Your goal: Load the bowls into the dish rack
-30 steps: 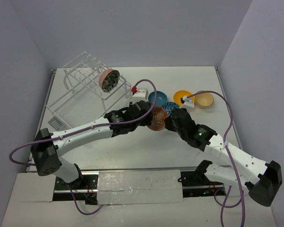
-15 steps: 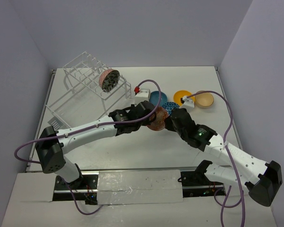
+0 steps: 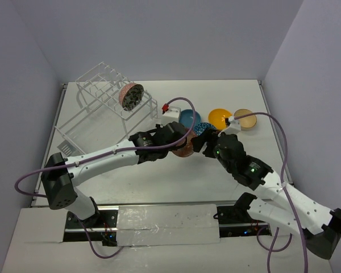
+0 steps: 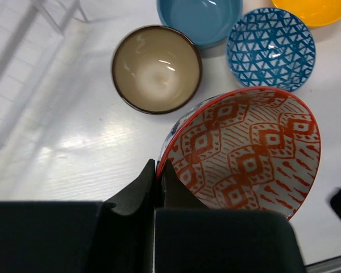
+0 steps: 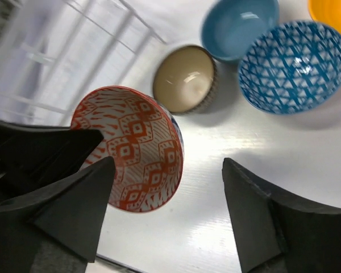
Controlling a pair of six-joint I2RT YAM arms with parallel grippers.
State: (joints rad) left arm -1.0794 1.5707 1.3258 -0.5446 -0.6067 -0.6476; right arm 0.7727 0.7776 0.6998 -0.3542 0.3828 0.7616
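Observation:
The salmon patterned bowl [image 4: 250,151] hangs tilted well above the table, its rim pinched by my shut left gripper [image 4: 158,165]. My right gripper [image 5: 169,165] stands open beside that bowl [image 5: 133,151], jaws wide and touching nothing. From above, the bowl [image 3: 184,149] sits between the left gripper [image 3: 173,139] and right gripper [image 3: 200,142]. On the table behind lie the dark brown bowl [image 4: 156,69], teal bowl [image 3: 188,118], blue patterned bowl [image 3: 204,128], orange-yellow bowl [image 3: 220,116] and tan bowl [image 3: 245,118]. The white wire dish rack [image 3: 102,96] holds a grey patterned bowl [image 3: 131,95] on edge.
The rack fills the far left of the table, with a small grey cutlery cup [image 3: 67,148] at its near corner. Purple cables loop off both wrists. Grey walls close in the left, back and right sides.
My left gripper has shut on the salmon bowl's rim. My right gripper has opened, let the bowl go and risen a little.

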